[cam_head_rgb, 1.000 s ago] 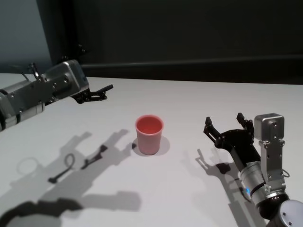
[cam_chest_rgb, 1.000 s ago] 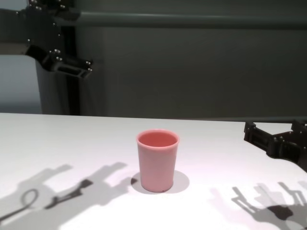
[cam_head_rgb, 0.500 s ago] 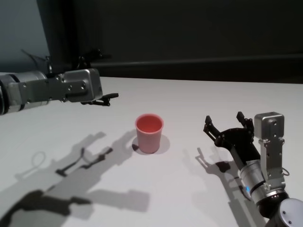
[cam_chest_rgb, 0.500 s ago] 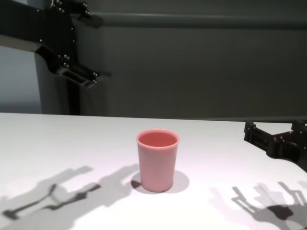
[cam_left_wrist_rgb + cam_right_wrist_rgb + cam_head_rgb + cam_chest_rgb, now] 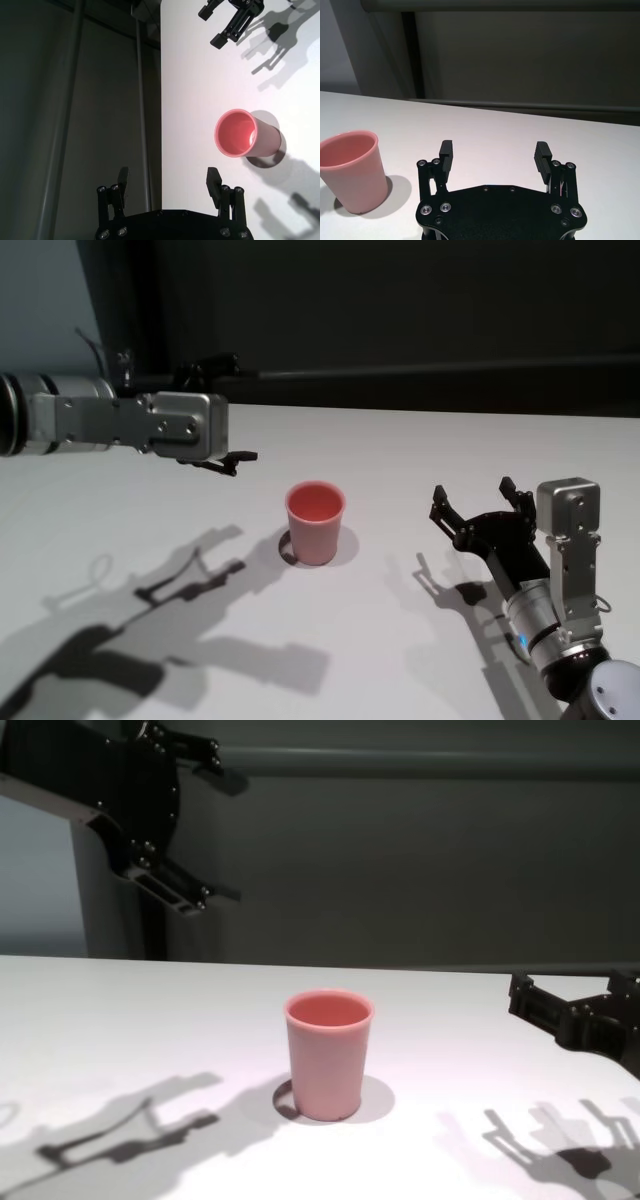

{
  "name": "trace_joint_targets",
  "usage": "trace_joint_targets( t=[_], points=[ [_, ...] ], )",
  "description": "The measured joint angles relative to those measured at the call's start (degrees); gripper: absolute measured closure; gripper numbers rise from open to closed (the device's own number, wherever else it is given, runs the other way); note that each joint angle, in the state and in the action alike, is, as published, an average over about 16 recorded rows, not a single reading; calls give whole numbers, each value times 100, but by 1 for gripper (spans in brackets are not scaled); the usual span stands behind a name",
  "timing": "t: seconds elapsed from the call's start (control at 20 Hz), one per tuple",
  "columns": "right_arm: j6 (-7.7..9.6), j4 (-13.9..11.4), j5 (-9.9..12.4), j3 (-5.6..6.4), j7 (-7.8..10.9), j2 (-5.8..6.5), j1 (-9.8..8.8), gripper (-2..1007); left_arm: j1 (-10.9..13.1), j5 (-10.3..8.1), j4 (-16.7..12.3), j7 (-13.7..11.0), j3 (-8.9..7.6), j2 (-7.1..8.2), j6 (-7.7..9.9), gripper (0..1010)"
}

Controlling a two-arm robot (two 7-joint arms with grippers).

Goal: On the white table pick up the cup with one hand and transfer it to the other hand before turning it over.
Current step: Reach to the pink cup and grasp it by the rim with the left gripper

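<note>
pink cup [image 5: 316,523] is seen upright mid-surface [image 5: 420,455], untouched. left pincer [image 5: 222,412], spread and raised, has been swung in nearer the cup over the past second, so a pickup is judged imminent. right pincer [image 5: 478,502], spread, has been kept parked beside it.

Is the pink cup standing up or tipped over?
Standing up. The cup sits on its narrow base on the white table, open rim facing up, and looks empty inside.
</note>
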Motion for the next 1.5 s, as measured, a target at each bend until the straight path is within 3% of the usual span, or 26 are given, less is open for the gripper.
trace_joint_targets(
  t=[0.7,1.5],
  points=[
    [0,0,0,0,0,0,0,3,-454,-245,220,-631,415,35,-207,9],
    [0,0,0,0,0,0,0,3,-864,-279,480,-1084,879,52,-339,9]
  ],
)
